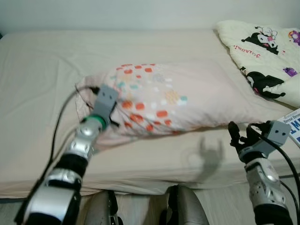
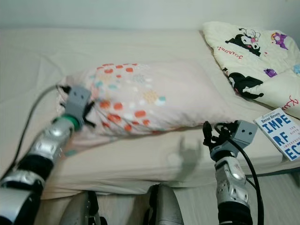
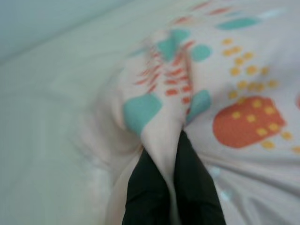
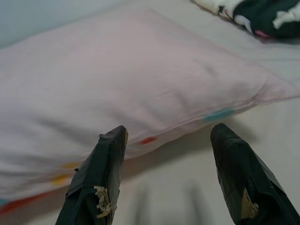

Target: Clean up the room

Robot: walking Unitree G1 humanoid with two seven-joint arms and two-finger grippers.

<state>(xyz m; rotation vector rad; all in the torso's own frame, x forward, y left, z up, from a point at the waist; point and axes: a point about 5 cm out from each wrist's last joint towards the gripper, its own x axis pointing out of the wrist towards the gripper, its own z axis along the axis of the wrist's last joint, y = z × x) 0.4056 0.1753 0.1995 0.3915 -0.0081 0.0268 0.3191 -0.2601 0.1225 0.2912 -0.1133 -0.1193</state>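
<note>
With the left gripper point(image 3: 171, 154) pinching the pillow point(image 1: 159, 96) corner (right gripper point(image 4: 168, 154) wide open, empty), move it quickly toward the bed's point(image 1: 42, 70) left side.

1. My two eyes look forward and down at the bed point(image 1: 37, 70) from close by. Both see the same pillow point(image 1: 159, 96).
2. My left wrist camera is pressed up close to the pillow's dotted cloth.
3. My right wrist camera looks low across the bed at the pillow's side.
</note>
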